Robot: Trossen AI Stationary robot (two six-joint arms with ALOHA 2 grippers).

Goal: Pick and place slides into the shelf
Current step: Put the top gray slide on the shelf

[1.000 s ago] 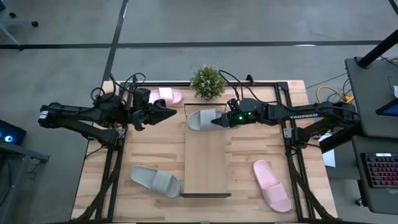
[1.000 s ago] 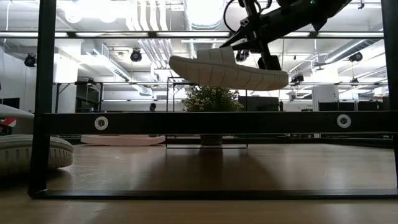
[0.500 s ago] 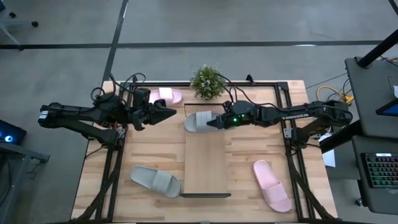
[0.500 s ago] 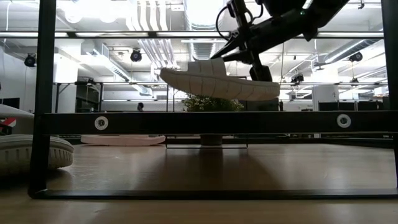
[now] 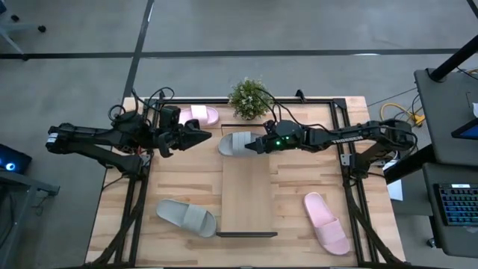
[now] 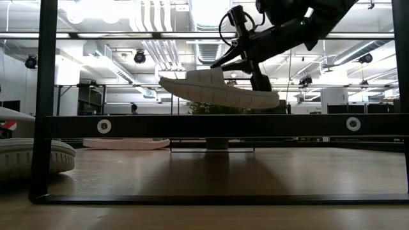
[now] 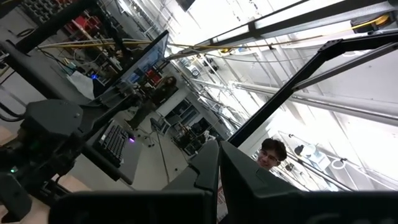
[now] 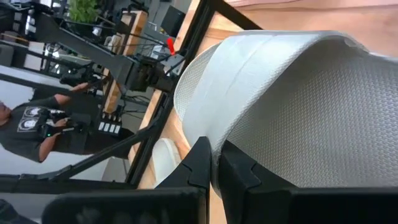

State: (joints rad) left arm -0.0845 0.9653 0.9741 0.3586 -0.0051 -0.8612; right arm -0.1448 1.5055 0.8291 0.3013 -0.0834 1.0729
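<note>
My right gripper (image 5: 256,144) is shut on a grey slide (image 5: 236,143) and carries it in the air over the far end of the shelf (image 5: 249,196), a long light-wood board. In the low view this slide (image 6: 217,91) hangs above the black rail. My left gripper (image 5: 208,135) is shut and holds nothing; it hovers left of the shelf's far end. Lying flat on the table are a pink slide (image 5: 200,114) at the far left, a second grey slide (image 5: 185,217) at the near left, and a second pink slide (image 5: 326,223) at the near right. My right gripper pinches the edge of the grey slide's wide strap (image 8: 219,134) between its two fingers (image 8: 200,163). The fingers come from the table's right side, slanting down. The slide hangs clear of the shelf, sole down and tilted, its right end (image 6: 271,100) lower than its left end.
A small potted plant (image 5: 249,97) stands at the far edge, just behind the shelf. Black rails (image 5: 340,119) frame the tabletop. A person (image 8: 43,127) stands in the room beyond the table.
My right gripper has gone toward the table's left edge and down a little, carrying the grey slide. The slide stays clear of the shelf and has kept about the same tilt.
</note>
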